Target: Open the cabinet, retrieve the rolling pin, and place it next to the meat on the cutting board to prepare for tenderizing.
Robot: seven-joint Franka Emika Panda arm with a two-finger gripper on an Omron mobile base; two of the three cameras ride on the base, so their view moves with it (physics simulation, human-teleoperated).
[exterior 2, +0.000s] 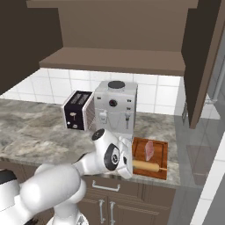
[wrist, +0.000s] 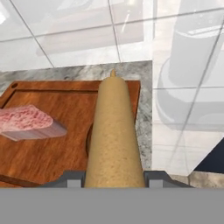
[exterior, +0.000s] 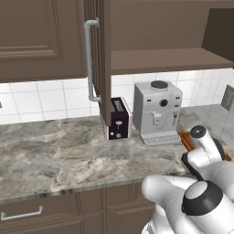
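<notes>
The gripper (wrist: 113,179) has its two fingers (wrist: 72,179) clamped on either side of the rolling pin (wrist: 114,131), partly spread to take its thickness. In the hand view the pin runs straight away from the fingers, its narrow far handle tip reaching the far edge of the cutting board (wrist: 48,153). Whether the pin already rests on the wood or is just above it, I cannot tell.

From the right base view the rolling pin (exterior 2: 147,166) lies along the front edge of the cutting board (exterior 2: 161,147), its free end pointing to the right, with the white wrist covering the other end. The meat (exterior 2: 150,150) lies flat near the middle of the board, just behind the pin and apart from it; there is bare wood between the two.

The board sits close to the front edge of the marble counter (exterior: 59,151), just in front and to the right of the coffee machine (exterior 2: 115,105). The toaster (exterior 2: 78,110) stands to the left of that machine. To the right of the board only a narrow strip of counter remains before it ends.

Overhead, the cabinet (exterior 2: 118,30) is open: its right door (exterior 2: 204,61) swings out above the counter's end, and the left door (exterior: 101,59) with its silver handle (exterior: 90,59) juts forward beside the toaster.
</notes>
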